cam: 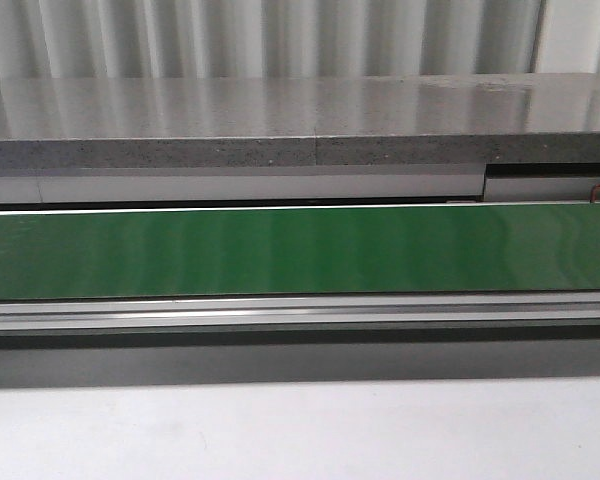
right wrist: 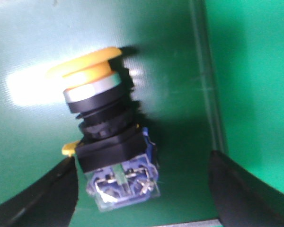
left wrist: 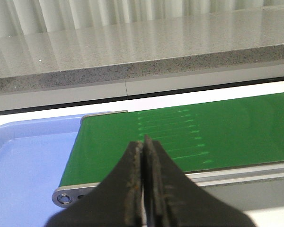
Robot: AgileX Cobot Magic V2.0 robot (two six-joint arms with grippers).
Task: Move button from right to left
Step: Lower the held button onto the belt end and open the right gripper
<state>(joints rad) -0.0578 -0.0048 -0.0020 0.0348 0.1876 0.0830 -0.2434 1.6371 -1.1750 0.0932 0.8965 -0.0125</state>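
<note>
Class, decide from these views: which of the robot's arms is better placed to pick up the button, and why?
Right. The right gripper is open, with the button lying between its jaws on the green belt. The left gripper is shut, with no button in its view.

In the front view the long green conveyor belt (cam: 300, 250) runs from the left edge to the right edge with nothing standing on the stretch shown. A speckled grey stone ledge (cam: 280, 125) rises along its far side as a wall, and a silver metal rail (cam: 300, 312) lines its near side. Toward the left end, a pale blue plastic tray (left wrist: 23, 161) sits just beside the belt's roller end, its floor bare. On the belt, the small orange-capped push-button (right wrist: 109, 132) with black collar and blue-grey body lies on its side between the spread black fingers (right wrist: 42, 198) of the right gripper (right wrist: 142, 194), with green belt showing on both sides of it.
</note>
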